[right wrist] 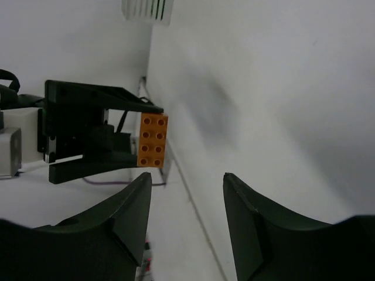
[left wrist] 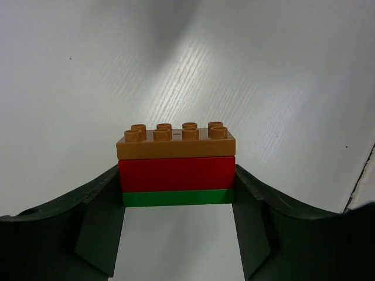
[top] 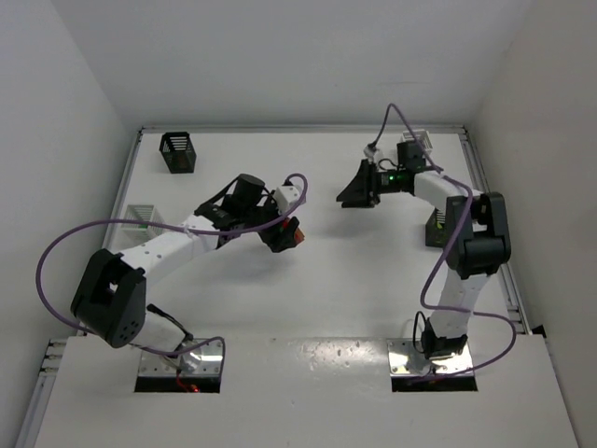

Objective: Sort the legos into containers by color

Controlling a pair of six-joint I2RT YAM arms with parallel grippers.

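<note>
Four baskets in all, two white and two black. Over on the left: left white basket [top: 140,217], with left black basket [top: 177,152] further back. The left fingers [left wrist: 94,228] are pinching one lego stack [left wrist: 176,170] of three bricks (tan, red, green) over the middle of the tabletop [top: 326,289]. The right fingers [right wrist: 126,225] are spread with nothing between them, facing that stack. On the right, right white basket [top: 417,142] sits at the back and right black basket [top: 435,231] is nearer, half hidden by the arm.

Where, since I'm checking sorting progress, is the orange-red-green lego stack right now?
The lego stack is clamped in the left pincer, near the centre of the table in the top view, left of the open right pincer that faces it.
</note>
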